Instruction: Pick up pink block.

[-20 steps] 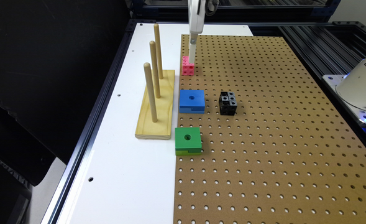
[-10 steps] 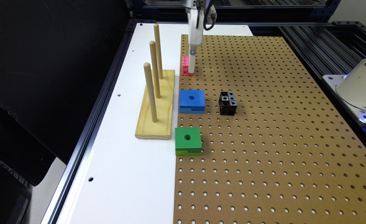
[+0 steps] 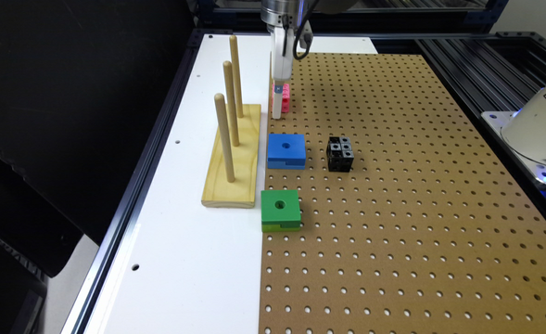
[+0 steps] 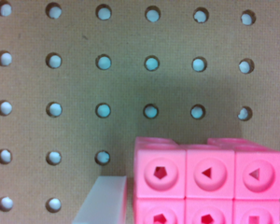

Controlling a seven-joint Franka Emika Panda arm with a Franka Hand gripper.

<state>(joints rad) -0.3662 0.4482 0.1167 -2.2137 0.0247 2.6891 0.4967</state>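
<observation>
Near to far in the exterior view: green square plastic block (image 3: 280, 210) lower centre, blue square plastic block (image 3: 286, 150), black dimpled plastic cube (image 3: 340, 153), then the small pink dimpled plastic block (image 3: 285, 98) upper centre on the brown pegboard desk (image 3: 416, 208). Gripper (image 3: 277, 109) is down at it, 1 finger (image 4: 102, 200) on each side of the block, apparently spread. Best to centre, close squarely, lift straight.
</observation>
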